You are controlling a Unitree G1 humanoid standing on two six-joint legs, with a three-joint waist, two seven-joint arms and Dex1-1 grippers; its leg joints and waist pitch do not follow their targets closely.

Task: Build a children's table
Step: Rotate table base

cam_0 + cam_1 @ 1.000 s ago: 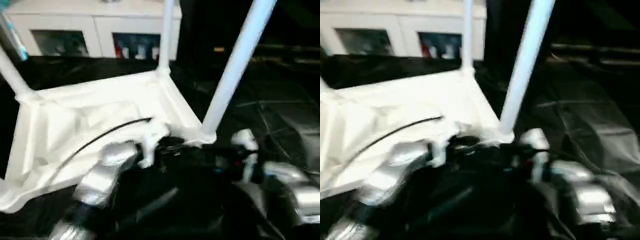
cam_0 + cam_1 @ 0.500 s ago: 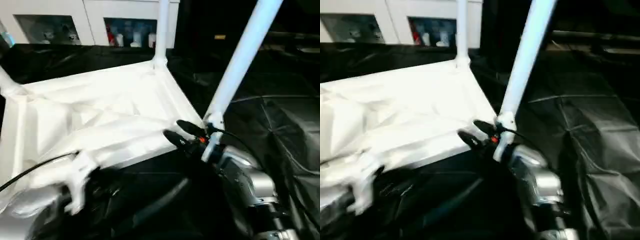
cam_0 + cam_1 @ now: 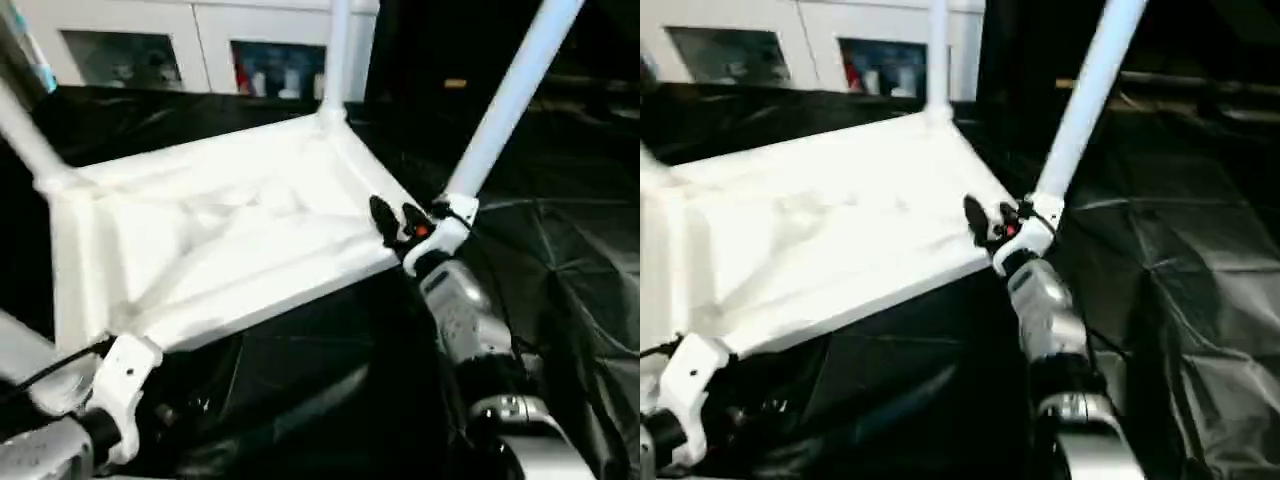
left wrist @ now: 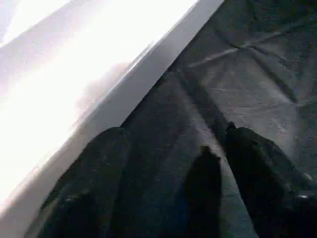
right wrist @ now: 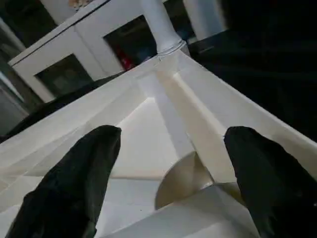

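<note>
The small white plastic children's table [image 3: 230, 240] lies upside down on black sheeting [image 3: 560, 260], its long tapering legs [image 3: 505, 105] pointing up, with a white glass-fronted cabinet [image 3: 200, 55] behind. The right end effector [image 3: 400, 222] is open at the near right corner socket — gripping nothing. The left end effector [image 4: 168, 183] is spread open beside the table's edge.

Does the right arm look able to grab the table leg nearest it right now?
Probably yes. The right tool is open and already sits at the table's near corner, right beside the base of that leg, with nothing between them. It would likely need to turn toward the leg.
</note>
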